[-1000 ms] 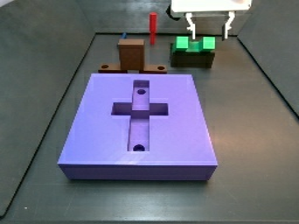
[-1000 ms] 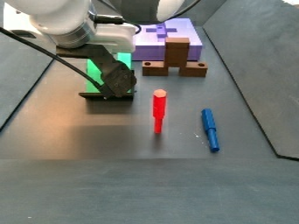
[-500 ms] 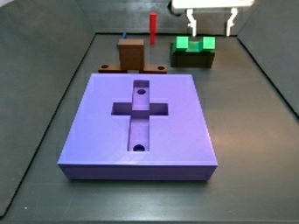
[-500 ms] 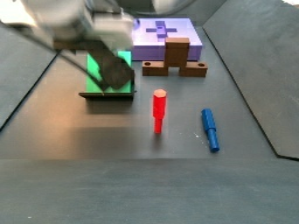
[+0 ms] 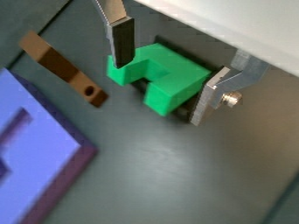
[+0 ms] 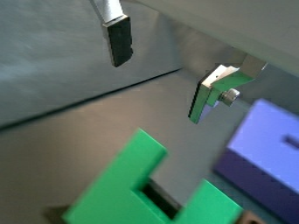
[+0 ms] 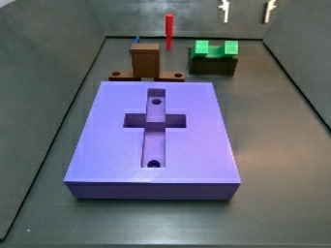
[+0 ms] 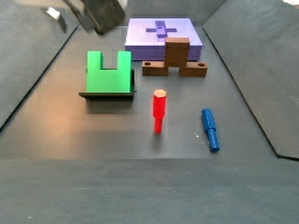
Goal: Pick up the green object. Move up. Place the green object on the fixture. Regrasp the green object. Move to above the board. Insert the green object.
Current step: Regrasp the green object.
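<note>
Hovering high, your tool [image 5: 170, 66] stood wide and empty above the green object [image 8: 107, 70], which sat on the fixture [image 7: 215, 66].

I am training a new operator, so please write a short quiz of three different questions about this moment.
1. True or false: the claw grips the green object.
2. The green object rests on: A) the board B) the fixture C) the floor.
3. In a side view, which rod stands upright?

Key: 1. False; the open claw hangs above it. 2. B. 3. The red rod; the blue rod lies flat.
</note>
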